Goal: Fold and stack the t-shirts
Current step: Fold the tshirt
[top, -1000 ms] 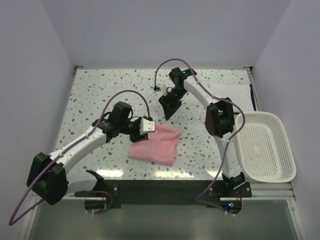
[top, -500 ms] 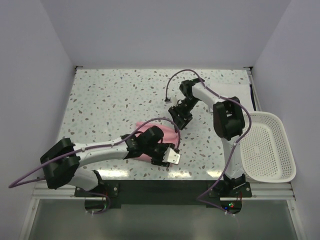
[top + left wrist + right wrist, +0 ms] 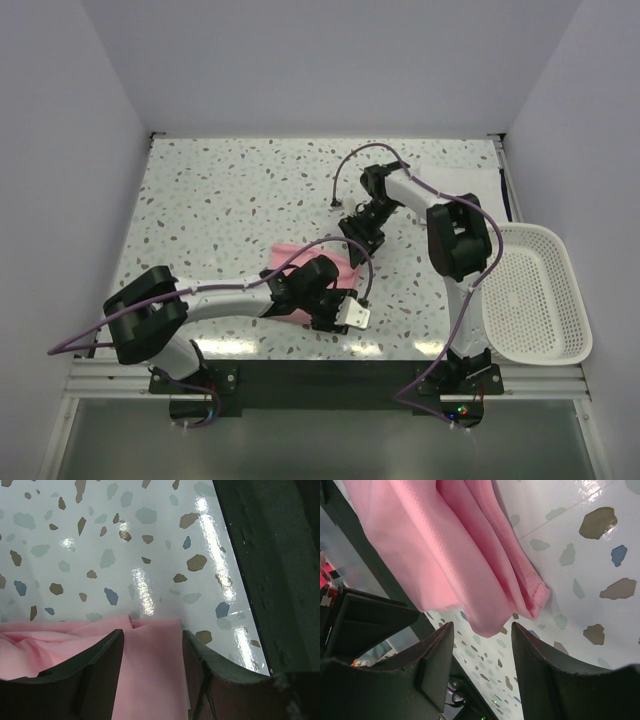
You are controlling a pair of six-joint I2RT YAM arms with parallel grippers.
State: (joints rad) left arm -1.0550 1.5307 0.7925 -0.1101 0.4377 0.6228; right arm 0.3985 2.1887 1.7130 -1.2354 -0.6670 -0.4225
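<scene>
Pink t-shirt (image 3: 435, 550) on table (image 3: 220, 200), outside basket (image 3: 530, 300)

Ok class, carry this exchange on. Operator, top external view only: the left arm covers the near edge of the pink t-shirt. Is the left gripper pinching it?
Observer: No. The left wrist view shows the left gripper open, its fingers straddling a corner of the pink t-shirt, which lies on the table.
Operator: And the right one?
Observer: The right gripper is open too. In the right wrist view, the shirt's folded corner, with a stitched hem, lies just ahead of the gap, unpinched.
</scene>
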